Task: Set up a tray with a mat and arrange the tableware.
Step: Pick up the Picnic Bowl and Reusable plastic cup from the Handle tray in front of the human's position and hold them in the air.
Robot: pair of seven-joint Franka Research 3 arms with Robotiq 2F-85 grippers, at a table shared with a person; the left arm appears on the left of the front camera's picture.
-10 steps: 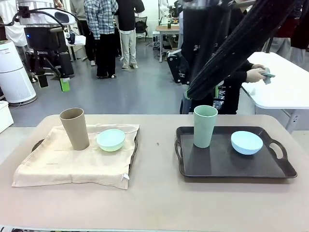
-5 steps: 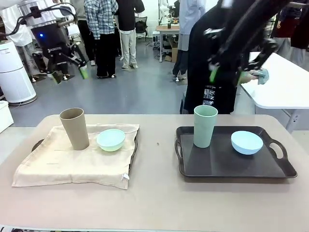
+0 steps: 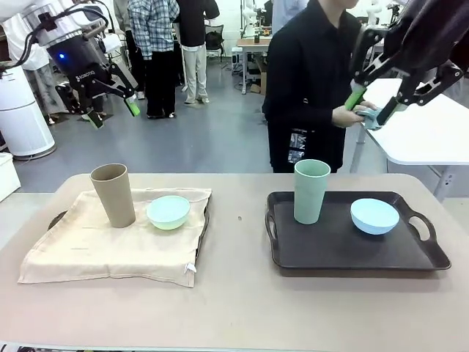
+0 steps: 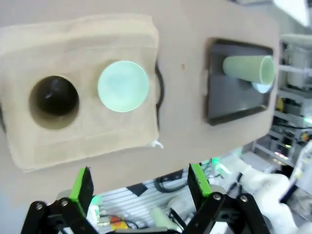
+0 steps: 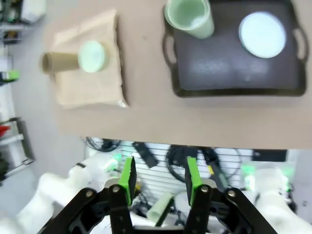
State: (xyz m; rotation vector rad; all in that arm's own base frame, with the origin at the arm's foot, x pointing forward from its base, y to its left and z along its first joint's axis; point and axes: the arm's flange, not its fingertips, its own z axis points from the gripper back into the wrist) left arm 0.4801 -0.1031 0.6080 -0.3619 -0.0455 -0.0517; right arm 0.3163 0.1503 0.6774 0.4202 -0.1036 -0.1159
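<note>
On the left, a beige mat covers a tray and carries a tan cup and a mint green bowl. To the right, a bare dark tray holds a pale green cup and a light blue bowl. My left gripper hangs open, high above the table's far left. My right gripper is high at the far right, jaws apart and empty. From above, the left wrist view has the tan cup and mint bowl. The right wrist view looks down on the green cup and blue bowl.
A person in black stands at the far side, their hand holding a small cloth just below my right gripper. A white table stands behind on the right. Bare tabletop lies between the trays and along the front.
My right arm has swung from across the upper middle to the far right, uncovering the person. My left gripper has shifted a little and tilted. The tableware has not moved.
</note>
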